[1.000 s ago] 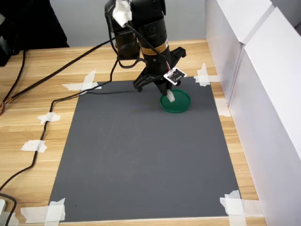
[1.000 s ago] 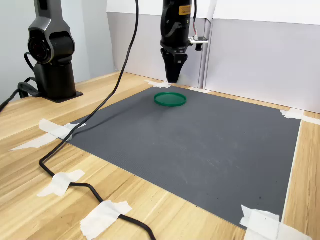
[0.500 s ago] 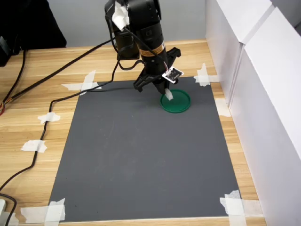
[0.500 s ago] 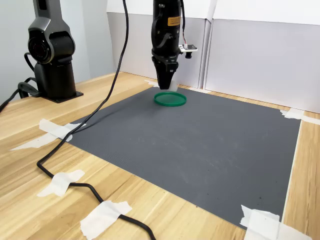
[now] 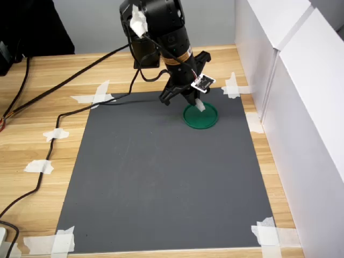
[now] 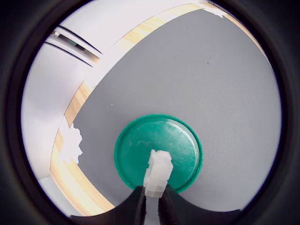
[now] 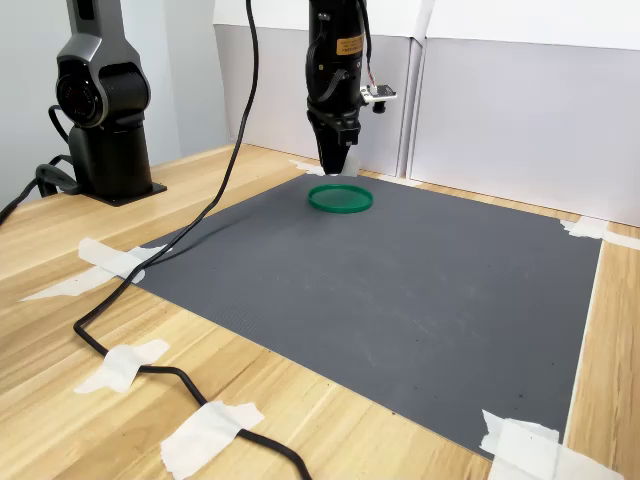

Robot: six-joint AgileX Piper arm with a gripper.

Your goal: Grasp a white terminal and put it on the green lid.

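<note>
First exterior view: gripper (image 5: 197, 102) clamped on the white terminal (image 5: 200, 105), held above the green lid (image 5: 201, 116); terminal's long axis slanted, lower end toward the first exterior view's right; lid lies flat on the grey mat (image 5: 161, 183) near its far right corner, nothing lying in it.

Wrist view: fingertips (image 6: 140, 206) pinch one end of the white terminal (image 6: 158, 172); its long axis runs out from the jaws over the green lid (image 6: 178, 140); lid's inside bare.

Second exterior view: gripper (image 7: 342, 162) points down over the green lid (image 7: 340, 198); white terminal (image 7: 349, 163) small here, probably clear of the lid.
</note>
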